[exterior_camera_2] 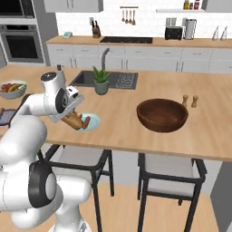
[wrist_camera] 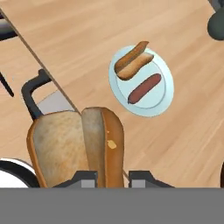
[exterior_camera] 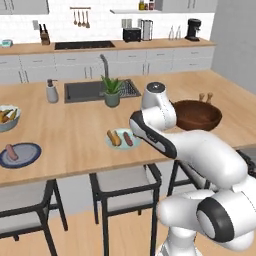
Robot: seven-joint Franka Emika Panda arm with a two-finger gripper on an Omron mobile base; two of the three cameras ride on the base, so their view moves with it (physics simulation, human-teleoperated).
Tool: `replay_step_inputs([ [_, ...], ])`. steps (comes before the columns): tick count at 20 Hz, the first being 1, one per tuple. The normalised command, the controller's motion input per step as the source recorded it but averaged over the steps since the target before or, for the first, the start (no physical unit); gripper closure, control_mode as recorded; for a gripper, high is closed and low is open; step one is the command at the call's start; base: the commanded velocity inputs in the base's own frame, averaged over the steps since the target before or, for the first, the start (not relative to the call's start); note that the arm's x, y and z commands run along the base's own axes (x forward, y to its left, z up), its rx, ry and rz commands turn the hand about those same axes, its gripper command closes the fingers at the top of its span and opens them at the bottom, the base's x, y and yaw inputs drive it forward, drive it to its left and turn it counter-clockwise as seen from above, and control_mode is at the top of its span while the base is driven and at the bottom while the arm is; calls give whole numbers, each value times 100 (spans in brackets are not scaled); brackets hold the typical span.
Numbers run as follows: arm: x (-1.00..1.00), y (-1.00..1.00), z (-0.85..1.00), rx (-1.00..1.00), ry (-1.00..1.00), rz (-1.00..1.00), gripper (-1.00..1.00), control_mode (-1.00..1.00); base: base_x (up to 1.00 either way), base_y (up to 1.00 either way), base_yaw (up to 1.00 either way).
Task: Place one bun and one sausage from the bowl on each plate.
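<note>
Bun (wrist_camera: pixel 83 146) gripped in gripper (wrist_camera: pixel 112 177), jaws pinched nearly closed on it; in hand view it fills the lower left, long axis running up from the fingertips, split side facing camera. In right base view the held bun (exterior_camera_2: pixel 72 120) pokes out below the hand, tilted down toward the light-blue plate (exterior_camera_2: pixel 93 123), hanging above the counter edge just beside that plate. Light-blue plate (wrist_camera: pixel 162 94) already has one bun (wrist_camera: pixel 133 65) and one sausage (wrist_camera: pixel 145 88), side by side, long axes roughly parallel, both running diagonally in hand view; bun lying open-side up, the two apart, not touching. Left base view: same pair on plate (exterior_camera: pixel 121 145), bun (exterior_camera: pixel 114 137) left of sausage (exterior_camera: pixel 128 139). Dark blue plate (exterior_camera: pixel 26 156) far left near counter edge, one sausage (exterior_camera: pixel 11 152) on it, pointing diagonally. Wooden bowl (exterior_camera_2: pixel 162 115) well apart to the right on the wooden counter (exterior_camera_2: pixel 208 131); contents cannot tell. Fruit bowl (exterior_camera: pixel 7 120) behind the dark plate.
</note>
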Motion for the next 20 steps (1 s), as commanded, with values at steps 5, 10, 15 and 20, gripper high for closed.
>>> replay_step_inputs([
  [5, 0, 0, 0, 0, 0, 0, 100, 100, 0, 100, -12],
  [10, 0, 0, 0, 0, 0, 0, 100, 100, 5, 100, -8],
  [15, 0, 0, 0, 0, 0, 0, 100, 100, 23, 100, -3],
  [20, 0, 0, 0, 0, 0, 0, 100, 100, 47, 79, 0],
])
